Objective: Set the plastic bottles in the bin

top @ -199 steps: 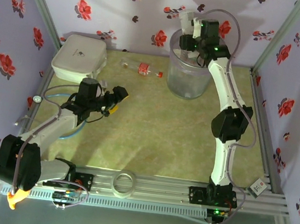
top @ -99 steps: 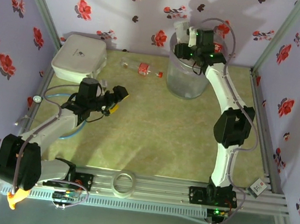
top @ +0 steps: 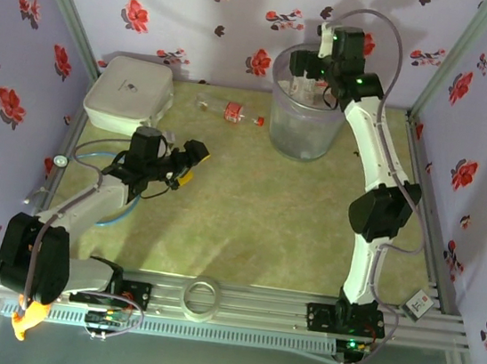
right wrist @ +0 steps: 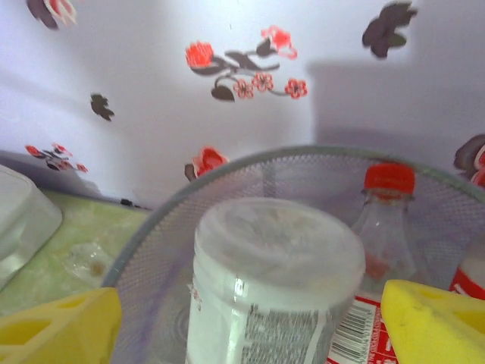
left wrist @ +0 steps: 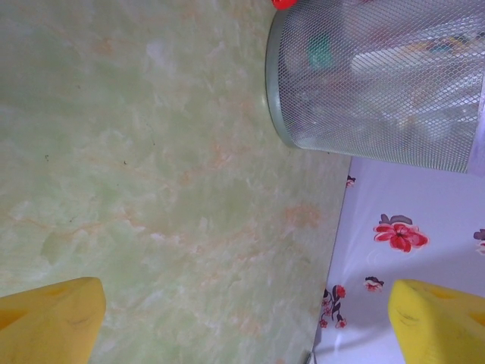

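My right gripper [top: 315, 66] hangs over the translucent greyish-lilac bin [top: 303, 123] at the back of the table. In the right wrist view a white-label bottle [right wrist: 273, 288] sits base-up between the spread yellow fingers [right wrist: 61, 330], touching neither, above the bin's mouth [right wrist: 227, 171]. Red-capped bottles [right wrist: 388, 220] lie inside the bin. One red-label bottle [top: 230, 111] lies on the table left of the bin. My left gripper [top: 188, 159] rests low over the table's left half, open and holding nothing. The bin's mesh wall [left wrist: 379, 83] appears ahead of it.
A flat white rounded-square box [top: 130, 91] sits at the back left corner. A tape roll [top: 201, 298] lies on the front rail. Floral walls enclose the table on three sides. A blue cable [top: 123, 207] loops by the left arm.
My right gripper has risen a little above the bin's mouth and opened. The white-label bottle has left its fingers. The left arm stays put.
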Controlling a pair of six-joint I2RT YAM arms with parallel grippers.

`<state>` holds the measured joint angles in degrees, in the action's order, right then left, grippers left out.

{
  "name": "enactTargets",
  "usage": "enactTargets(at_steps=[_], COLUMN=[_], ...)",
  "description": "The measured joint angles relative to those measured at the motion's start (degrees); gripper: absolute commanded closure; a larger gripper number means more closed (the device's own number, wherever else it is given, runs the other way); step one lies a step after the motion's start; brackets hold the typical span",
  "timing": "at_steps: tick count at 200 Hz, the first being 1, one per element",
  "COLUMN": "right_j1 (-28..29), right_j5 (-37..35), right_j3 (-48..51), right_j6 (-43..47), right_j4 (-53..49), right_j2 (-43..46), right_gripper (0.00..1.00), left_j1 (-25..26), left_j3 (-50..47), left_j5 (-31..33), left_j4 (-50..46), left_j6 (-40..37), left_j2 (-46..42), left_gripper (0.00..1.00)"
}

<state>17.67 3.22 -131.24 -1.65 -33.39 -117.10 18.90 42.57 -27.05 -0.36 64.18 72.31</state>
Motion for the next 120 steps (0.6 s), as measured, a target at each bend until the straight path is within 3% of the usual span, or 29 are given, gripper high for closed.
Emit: enactTargets(at_steps=[59,120], right_j1=[-0.22,-0.52], right_j5=[-0.31,-0.04], right_j3=[-4.5,-3.65], right_j6=[-0.2,-0.59], right_j4=[-0.85,-1.77], right_j2=[-2.38,-7.85], right_gripper=[0.38,0.4], left_j1=[0.0,0.0], left_j3=[0.0,0.0], left_j5=[0.0,0.0], left_j4=[0.46,0.46], left_j6=[0.0,0.0], left_j2=[0.33,0.33], left_gripper=[0.04,0.04])
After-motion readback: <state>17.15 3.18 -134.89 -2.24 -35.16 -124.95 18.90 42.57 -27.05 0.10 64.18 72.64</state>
